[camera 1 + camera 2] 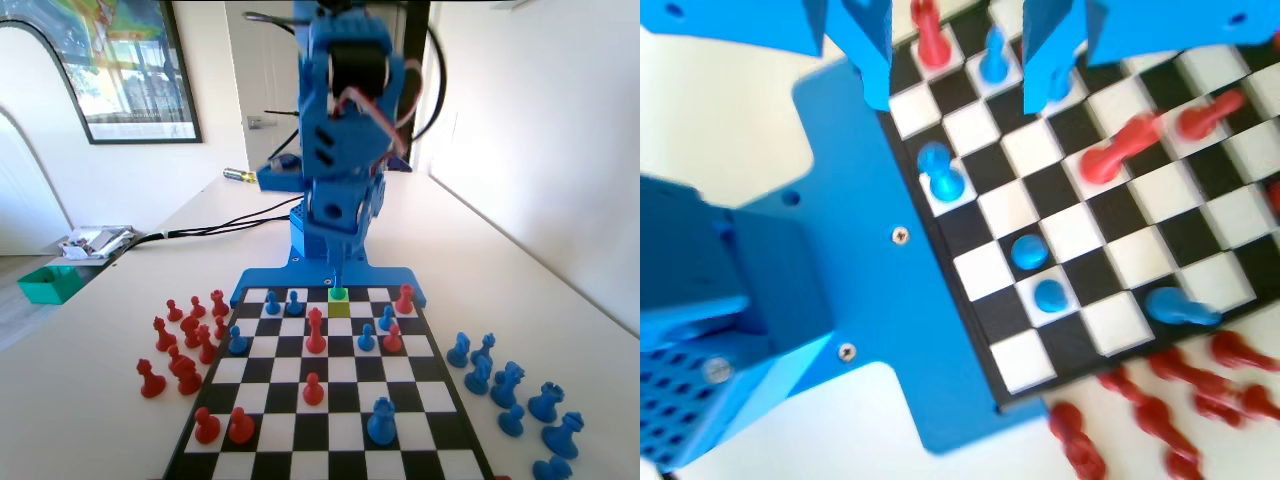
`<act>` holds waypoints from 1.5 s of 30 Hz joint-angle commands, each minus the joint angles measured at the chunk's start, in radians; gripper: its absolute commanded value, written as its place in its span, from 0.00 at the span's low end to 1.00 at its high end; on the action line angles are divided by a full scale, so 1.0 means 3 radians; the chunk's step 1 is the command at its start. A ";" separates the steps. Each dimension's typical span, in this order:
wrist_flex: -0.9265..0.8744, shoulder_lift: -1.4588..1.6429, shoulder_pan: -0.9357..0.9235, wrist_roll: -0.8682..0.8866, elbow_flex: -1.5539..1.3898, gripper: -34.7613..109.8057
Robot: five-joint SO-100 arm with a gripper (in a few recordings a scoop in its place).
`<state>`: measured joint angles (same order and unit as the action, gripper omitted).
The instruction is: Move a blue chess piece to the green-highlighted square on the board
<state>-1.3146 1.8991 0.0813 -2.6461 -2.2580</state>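
Observation:
In the fixed view my gripper hangs just above the green-highlighted square in the board's far row. The blue chess piece, tinted green there, stands upright on that square. In the wrist view the same slender piece stands free on an edge-row square of the board. It sits below my gripper, nearer the left jaw. The jaws stand partly open and hold nothing.
Two blue pawns stand left of the green square in the fixed view and a red piece to its right. A tall red piece stands two rows nearer. Spare red pieces lie off-board left, spare blue ones right.

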 commanded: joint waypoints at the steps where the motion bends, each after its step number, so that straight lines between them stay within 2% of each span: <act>1: -0.0501 0.0378 0.0041 0.0179 0.0537 0.30; 5: -0.1084 0.0654 -0.0005 0.0261 0.0956 0.25; 12: -0.1769 0.1125 0.0051 0.1396 0.1575 0.25; 17: -0.1779 0.1667 -0.0046 0.2142 0.1606 0.25; 24: -0.1795 0.2388 -0.0235 0.2638 0.1432 0.25; 37: -0.1186 0.3441 -0.0322 0.2920 0.0435 0.25; 45: -0.0895 0.3697 -0.0363 0.2945 0.0266 0.25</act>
<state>-1.5999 2.9713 -0.0123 -1.7487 -2.1737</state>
